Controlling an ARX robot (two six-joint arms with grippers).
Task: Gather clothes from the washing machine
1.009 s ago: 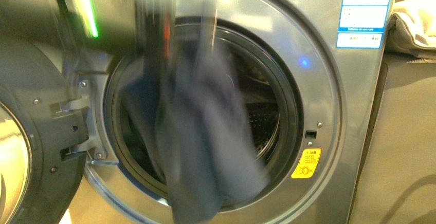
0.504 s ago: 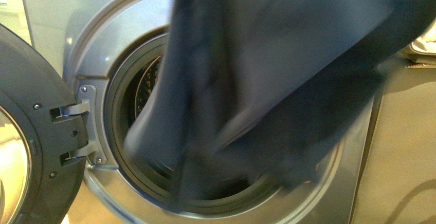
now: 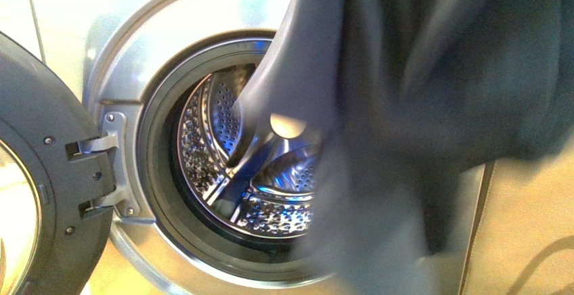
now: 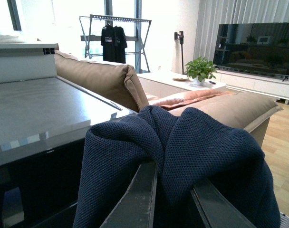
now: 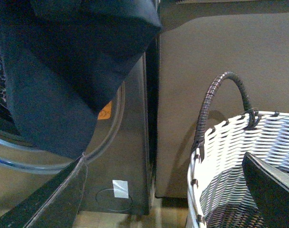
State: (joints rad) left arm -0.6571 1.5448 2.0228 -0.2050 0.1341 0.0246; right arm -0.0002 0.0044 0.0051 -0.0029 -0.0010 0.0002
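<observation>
Clothes (image 4: 182, 152) pinched in the left pincer (image 4: 175, 199): dark navy knit bunched between the two dark fingers (image 4: 135, 199) and spilling over both. Held high, above a flat grey surface (image 4: 35, 109) with small pale label patches (image 4: 21, 142) along its edge, too small to read. Further off, a beige sofa (image 4: 106, 80), a potted plant (image 4: 200, 70), a dark television (image 4: 256, 47) and a drying rack (image 4: 116, 21) with a black shirt on it.

From the front, blurred and hanging across the upper right, before the silver-grey washing machine (image 3: 122, 51). One fold crossing the rim of the perforated steel drum (image 3: 271, 193); hard to tell whether touching it or clear of it. Bare steel elsewhere in the drum. Round door (image 3: 40, 173) swung open at the left, on its hinges.

Over at the right pincer (image 5: 163, 161): spread wide, gripping nothing, low beside the machine's front corner. Just beside one finger, a white-and-dark woven basket (image 5: 230, 156) with a dark arched handle (image 5: 225, 90). Navy hem hanging down the machine's front and half covering an orange sticker (image 5: 104, 111), print unreadable. Lower down, a small white tag (image 5: 120, 188), nothing legible on it.
</observation>
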